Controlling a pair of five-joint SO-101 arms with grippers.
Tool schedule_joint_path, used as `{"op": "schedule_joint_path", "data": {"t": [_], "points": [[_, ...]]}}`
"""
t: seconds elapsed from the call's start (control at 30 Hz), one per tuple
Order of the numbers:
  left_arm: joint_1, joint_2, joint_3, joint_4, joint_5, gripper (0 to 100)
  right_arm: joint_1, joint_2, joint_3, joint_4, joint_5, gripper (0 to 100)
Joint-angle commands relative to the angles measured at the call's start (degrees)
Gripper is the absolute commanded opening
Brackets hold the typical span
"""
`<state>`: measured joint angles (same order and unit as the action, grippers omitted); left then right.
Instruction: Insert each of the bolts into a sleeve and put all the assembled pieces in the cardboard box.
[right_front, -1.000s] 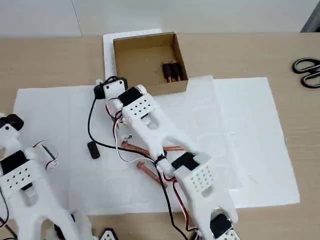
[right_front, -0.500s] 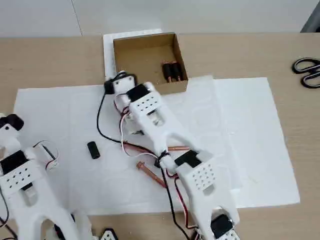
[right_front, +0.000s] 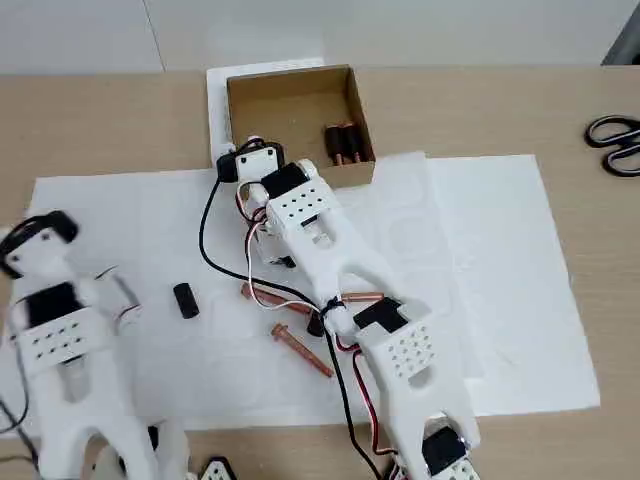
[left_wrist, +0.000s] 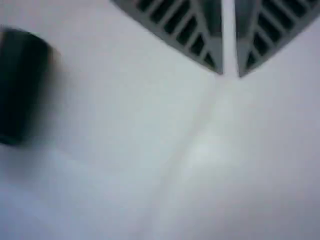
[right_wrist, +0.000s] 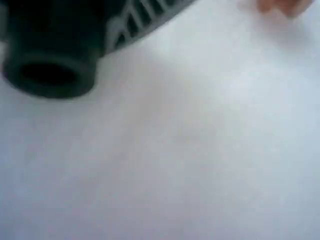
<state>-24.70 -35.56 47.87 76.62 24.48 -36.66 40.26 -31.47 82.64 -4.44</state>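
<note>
On the table (right_front: 100, 110), a white sheet (right_front: 500, 260) runs wide toward 3 o'clock. The cardboard box (right_front: 275, 125), at the sheet's 12 o'clock edge, holds dark, copper-tipped assembled pieces (right_front: 342, 143). The right claw (right_wrist: 120, 30) grips a black sleeve (right_wrist: 50, 65). The left claw (left_wrist: 231, 74), clenched, hangs near the loose sleeve (right_front: 185, 299). Copper bolts (right_front: 301, 348) lie on the sheet at 6 o'clock of the box.

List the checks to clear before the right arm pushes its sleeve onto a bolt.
1. Grip: ok, right gripper is shut on the held sleeve.
2. Free bolt: ok, one lies in the open on the paper.
3. Left gripper empty: ok, shut, near the loose sleeve.
4. Cardboard box has room: ok, assembled pieces sit against one wall.
5. Sleeve bore lined up with a bolt: cannot tell.
</note>
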Motion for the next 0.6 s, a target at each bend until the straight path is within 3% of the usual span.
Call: {"op": "schedule_joint_path", "data": {"t": [0.0,0.07,0.23,0.4,0.47,0.57], "points": [[9.7,-0.6,-3.8,0.4,12.8,1,0.3,-6.2,-1.5,0.2,0.0,0.5],[13.5,-0.5,-5.1,-0.4,16.5,1,0.9,-7.0,-1.6,0.1,0.0,0.5],[12.0,-0.6,-20.2,3.1,2.4,1,4.5,-8.0,-1.6,0.7,0.0,0.5],[13.9,-0.1,-39.3,9.0,2.0,1,8.5,-10.1,-1.6,0.8,-0.1,0.5],[17.4,-0.1,-43.1,8.8,7.6,1,9.4,-10.4,-1.6,0.8,-0.1,0.5],[24.8,-0.1,-43.2,8.9,25.7,1,10.3,-10.6,-1.6,0.5,0.2,0.5]]}}
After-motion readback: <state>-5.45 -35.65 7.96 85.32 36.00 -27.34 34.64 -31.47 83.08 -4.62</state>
